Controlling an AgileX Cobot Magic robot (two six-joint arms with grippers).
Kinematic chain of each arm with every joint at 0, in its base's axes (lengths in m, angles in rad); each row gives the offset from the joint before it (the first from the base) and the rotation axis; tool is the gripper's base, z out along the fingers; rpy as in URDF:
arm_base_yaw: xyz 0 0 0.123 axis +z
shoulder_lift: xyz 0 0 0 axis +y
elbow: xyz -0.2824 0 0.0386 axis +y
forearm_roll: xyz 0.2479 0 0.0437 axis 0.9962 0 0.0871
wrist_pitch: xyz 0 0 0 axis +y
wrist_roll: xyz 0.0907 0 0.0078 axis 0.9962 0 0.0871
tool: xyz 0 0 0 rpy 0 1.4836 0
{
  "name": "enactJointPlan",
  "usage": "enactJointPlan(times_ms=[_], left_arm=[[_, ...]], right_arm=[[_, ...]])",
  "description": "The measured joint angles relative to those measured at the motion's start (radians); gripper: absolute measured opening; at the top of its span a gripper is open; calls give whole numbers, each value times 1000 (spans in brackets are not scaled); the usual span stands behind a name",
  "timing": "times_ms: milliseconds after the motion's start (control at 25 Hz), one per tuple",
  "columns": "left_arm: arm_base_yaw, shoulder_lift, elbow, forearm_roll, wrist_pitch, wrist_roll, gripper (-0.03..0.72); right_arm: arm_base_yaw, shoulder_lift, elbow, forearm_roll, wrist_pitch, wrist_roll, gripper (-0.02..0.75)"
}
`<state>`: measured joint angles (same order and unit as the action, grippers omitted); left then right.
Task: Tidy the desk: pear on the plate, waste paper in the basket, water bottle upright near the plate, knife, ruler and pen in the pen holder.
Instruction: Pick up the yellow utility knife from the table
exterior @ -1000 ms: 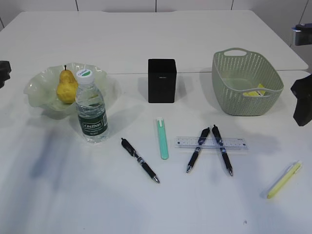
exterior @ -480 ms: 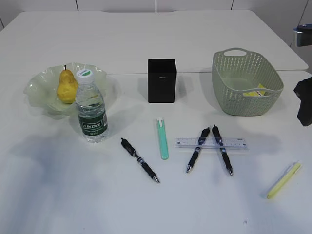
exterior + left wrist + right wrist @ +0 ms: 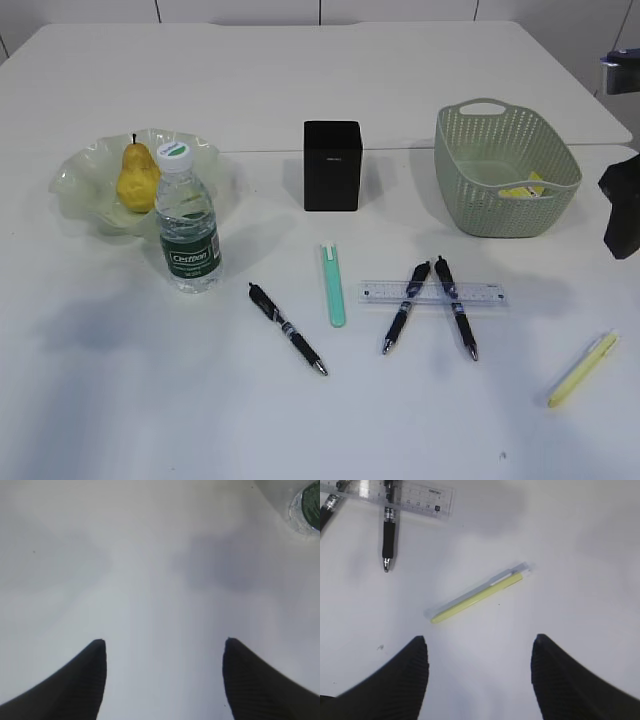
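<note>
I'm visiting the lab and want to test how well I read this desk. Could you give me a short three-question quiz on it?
1. True or false: the pear already lies in the plate.
2. What rests across the ruler? A) two black pens B) the yellow pen C) the water bottle
3. Fill in: the yellow waste paper lies inside the ____.

Key
1. True.
2. A: two black pens cross it; the yellow pen lies apart, before the open right tool, and the water bottle stands upright by the plate.
3. Basket.
</note>
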<state>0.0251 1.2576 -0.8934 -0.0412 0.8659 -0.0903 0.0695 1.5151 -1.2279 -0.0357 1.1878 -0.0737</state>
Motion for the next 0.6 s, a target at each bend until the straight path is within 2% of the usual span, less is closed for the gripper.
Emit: enactJointPlan(times_ms=[600], left_arm=[[0, -37, -12, -62, 134, 0, 510]], right_arm=[[0, 0, 0, 86, 0, 0, 476]])
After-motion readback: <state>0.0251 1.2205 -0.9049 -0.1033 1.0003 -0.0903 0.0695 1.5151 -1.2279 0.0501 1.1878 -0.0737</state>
